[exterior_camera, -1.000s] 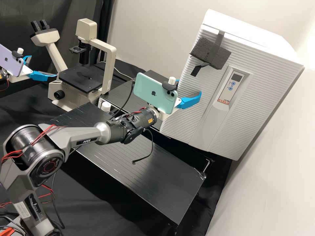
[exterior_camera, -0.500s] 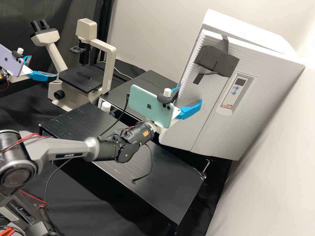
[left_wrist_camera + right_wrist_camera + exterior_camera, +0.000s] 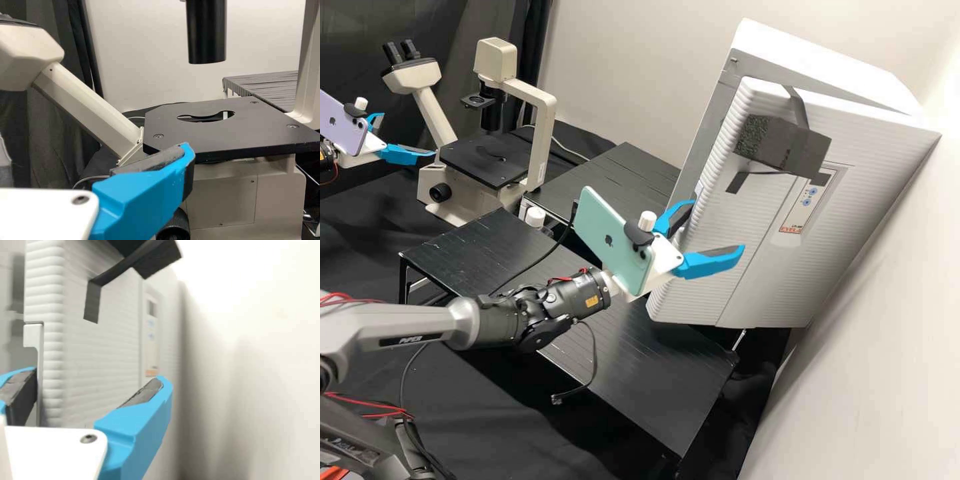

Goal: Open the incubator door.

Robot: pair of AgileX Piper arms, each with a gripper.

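The white incubator's ribbed door stands partly open, its left edge swung out from the incubator body. My right gripper is at that edge with fingers apart, one on the inner side, the other in front. In the right wrist view the edge of the door lies between the spread fingers of my right gripper. My left gripper stands open by the microscope, away from the incubator. In the left wrist view a finger of my left gripper is in front of the microscope stage.
Foam taped to the door sticks out above the right gripper. The microscope stands to the left, its stage close to the left gripper. A black low table lies beneath the right arm. The pale wall rises at the right.
The door has swung outward and its gap to the incubator body has widened. My right gripper has moved back with the door's edge, and its arm has drawn back and turned. The left gripper has kept still.
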